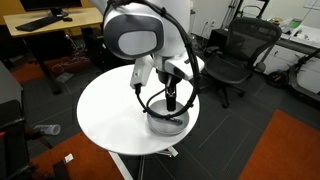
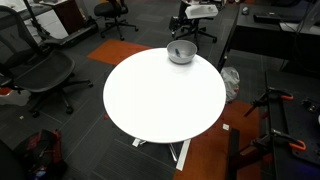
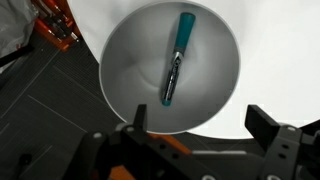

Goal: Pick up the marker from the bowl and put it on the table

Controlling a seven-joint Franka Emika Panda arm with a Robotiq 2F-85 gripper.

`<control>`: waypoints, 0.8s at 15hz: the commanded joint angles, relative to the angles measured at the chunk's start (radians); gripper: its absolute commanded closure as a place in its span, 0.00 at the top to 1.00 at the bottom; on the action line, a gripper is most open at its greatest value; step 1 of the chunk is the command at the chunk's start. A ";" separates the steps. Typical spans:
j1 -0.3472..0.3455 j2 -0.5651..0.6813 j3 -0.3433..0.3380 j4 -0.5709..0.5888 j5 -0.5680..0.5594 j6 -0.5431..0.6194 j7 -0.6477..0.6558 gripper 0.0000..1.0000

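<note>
The marker (image 3: 176, 58), teal-blue with a dark middle, lies inside the matte grey bowl (image 3: 215, 85), tilted slightly from end to end. The bowl stands near the edge of the round white table (image 1: 115, 115), and shows in both exterior views (image 1: 167, 124) (image 2: 181, 55). My gripper (image 3: 200, 122) is open and empty, hovering just above the bowl with its fingers over the bowl's near rim. In an exterior view the gripper (image 1: 174, 100) hangs right over the bowl. The marker is discernible in the exterior views.
The bowl sits close to the table's edge (image 3: 255, 60), with dark floor and orange carpet beyond. Black office chairs (image 1: 235, 55) (image 2: 45, 70) stand around the table. A wooden desk (image 1: 45, 22) is in the back. Most of the tabletop (image 2: 160, 100) is bare white.
</note>
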 commanded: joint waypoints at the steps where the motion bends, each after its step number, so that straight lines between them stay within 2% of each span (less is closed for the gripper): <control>1: -0.001 0.057 -0.007 0.063 0.016 -0.039 0.043 1.00; 12: 0.005 0.172 -0.021 0.146 0.010 -0.116 0.118 1.00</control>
